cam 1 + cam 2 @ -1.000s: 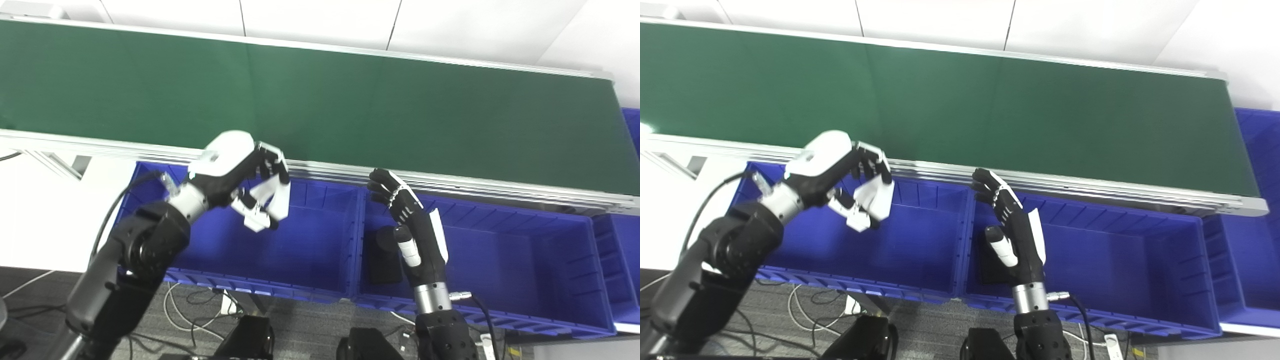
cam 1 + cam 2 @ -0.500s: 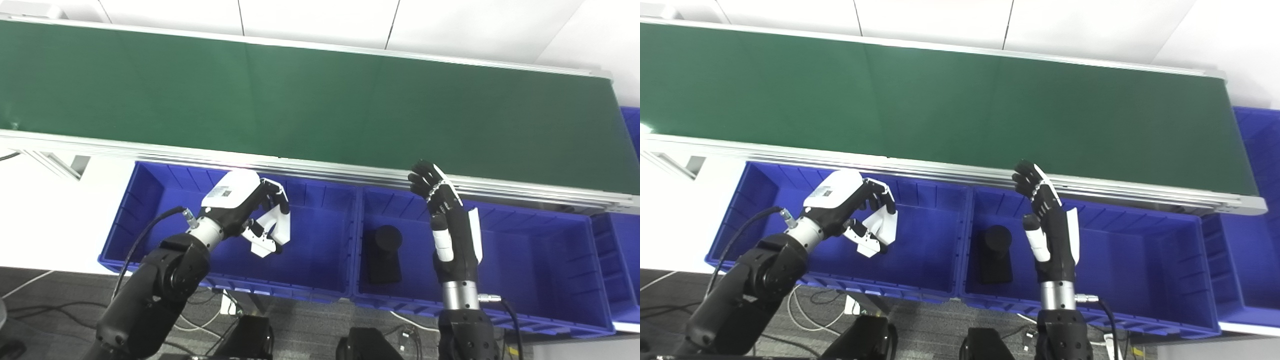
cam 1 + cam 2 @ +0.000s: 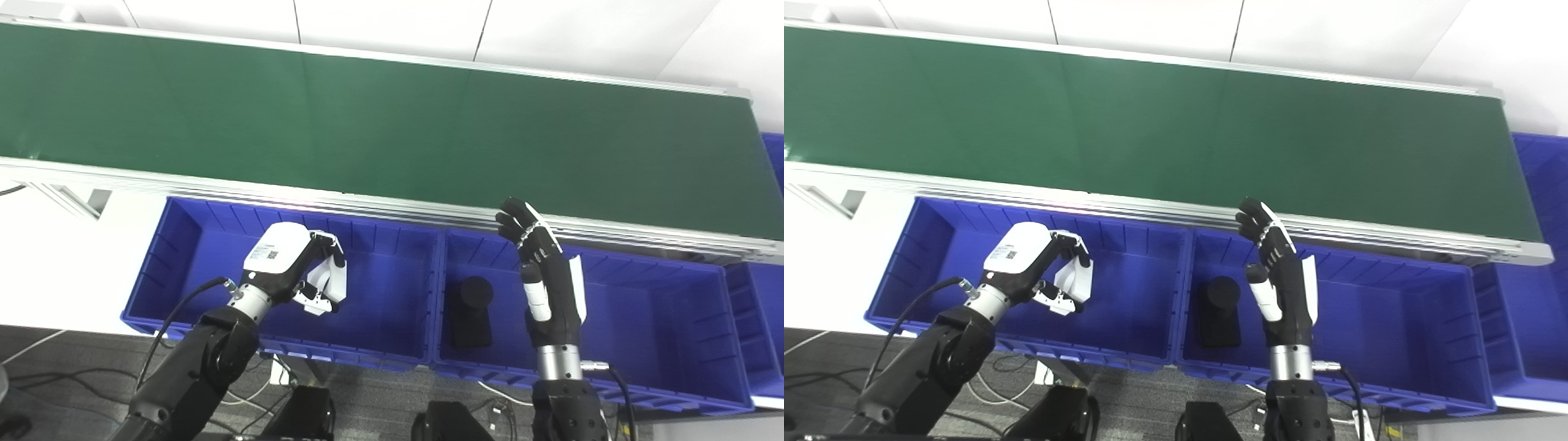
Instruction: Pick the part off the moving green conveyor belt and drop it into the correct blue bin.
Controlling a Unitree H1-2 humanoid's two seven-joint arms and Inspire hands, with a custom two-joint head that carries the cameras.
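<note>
No part shows on the green conveyor belt (image 3: 392, 122), which runs across the top. My left hand (image 3: 294, 269) hangs low inside the left blue bin (image 3: 380, 306), fingers curled shut on a white angular part (image 3: 331, 283). My right hand (image 3: 542, 275) stands upright and open, palm facing left, over the middle blue bin (image 3: 643, 318). Its fingertips (image 3: 511, 215) reach up to the belt's near rail. A black part (image 3: 470, 309), a cylinder on a block, lies at the left end of the middle bin, just left of my right hand.
The belt's silver near rail (image 3: 392, 208) borders the bins' far walls. Another blue bin (image 3: 765, 306) starts at the right edge, and one more (image 3: 1540, 184) sits beyond the belt's right end. Cables and dark equipment (image 3: 306, 410) lie on the floor below.
My left hand has come down from the belt's edge into the left bin, still holding the white part. My right hand has shifted right, uncovering the black part, and then barely moved.
</note>
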